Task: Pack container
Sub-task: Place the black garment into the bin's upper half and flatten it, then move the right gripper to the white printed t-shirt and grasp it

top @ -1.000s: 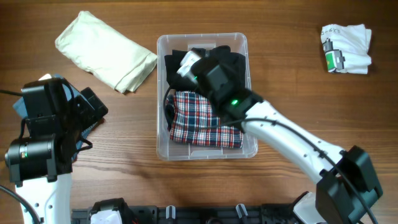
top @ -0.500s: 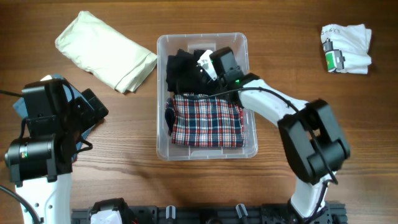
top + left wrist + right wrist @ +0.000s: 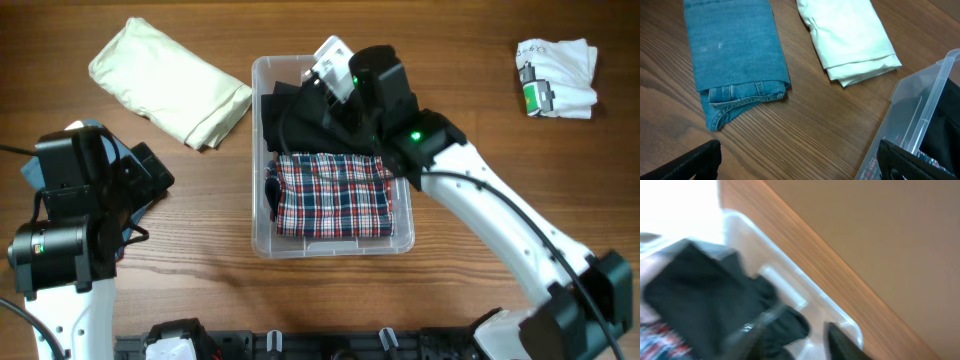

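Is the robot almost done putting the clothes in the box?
Roughly halfway. Done: a plaid garment and a black garment lie in the container. In hand: the right gripper is over the black one at the far end; the blur hides whether it grips. To pack: the cream garment, the jeans and the white garment are on the table, outside.

No text, brand or number can be read in any view. The white cloth (image 3: 557, 78) at the far right corner of the counter (image 3: 470, 60) carries a few dark handwritten marks (image 3: 533, 48) near its top edge and a green tag (image 3: 540, 97), all too small to make out.
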Tool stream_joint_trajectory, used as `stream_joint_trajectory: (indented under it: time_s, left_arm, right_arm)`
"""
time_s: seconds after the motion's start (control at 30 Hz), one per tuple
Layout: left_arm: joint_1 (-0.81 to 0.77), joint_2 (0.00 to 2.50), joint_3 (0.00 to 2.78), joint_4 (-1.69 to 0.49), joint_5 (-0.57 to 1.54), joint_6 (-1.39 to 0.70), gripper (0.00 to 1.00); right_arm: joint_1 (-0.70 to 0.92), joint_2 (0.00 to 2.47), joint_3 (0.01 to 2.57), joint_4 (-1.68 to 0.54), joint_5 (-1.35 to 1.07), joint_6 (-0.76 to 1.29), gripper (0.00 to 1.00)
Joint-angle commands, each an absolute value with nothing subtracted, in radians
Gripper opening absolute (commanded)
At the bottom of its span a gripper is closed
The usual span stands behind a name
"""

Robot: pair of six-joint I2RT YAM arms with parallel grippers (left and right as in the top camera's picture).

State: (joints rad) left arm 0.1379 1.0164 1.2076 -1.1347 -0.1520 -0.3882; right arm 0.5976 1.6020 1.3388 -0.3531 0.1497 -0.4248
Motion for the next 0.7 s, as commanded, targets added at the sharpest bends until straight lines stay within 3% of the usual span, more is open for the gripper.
stream_joint_trajectory:
  time_s: [0.0, 0.1, 0.27, 0.33, 0.43, 0.6, 0.67]
  left_arm:
    - [0.144, 1.015, 1.224, -1.135, -0.147, -0.402, 1.0]
    - [0.144, 1.015, 1.224, -1.135, -0.146, -0.401, 1.0]
    - [0.144, 1.015, 1.224, -1.136, -0.133, -0.401, 1.0]
    - [0.144, 1.015, 1.224, -1.139, -0.125, -0.401, 1.0]
    - [0.144, 1.015, 1.224, -1.139, -0.125, -0.401, 1.0]
    - [0.144, 1.015, 1.224, -1.139, -0.125, -0.401, 1.0]
    - [0.144, 1.015, 1.224, -1.139, -0.125, -0.401, 1.0]
  right_arm:
    - [0.642, 1.69, 1.327, -0.435, 0.009, -0.441, 0.08]
    - [0.653, 1.828, 1.327, -0.423, -0.038, -0.443, 0.05]
    - [0.631, 2.057, 1.328, -0.184, 0.051, -0.383, 0.05]
    - [0.612, 2.106, 1.328, -0.142, 0.086, -0.294, 0.24]
    - [0.596, 2.105, 1.328, -0.196, 0.1, -0.264, 0.73]
    - [0.606, 1.82, 1.328, -0.264, 0.195, -0.287, 0.96]
    - [0.601, 1.678, 1.328, -0.266, 0.195, -0.29, 1.0]
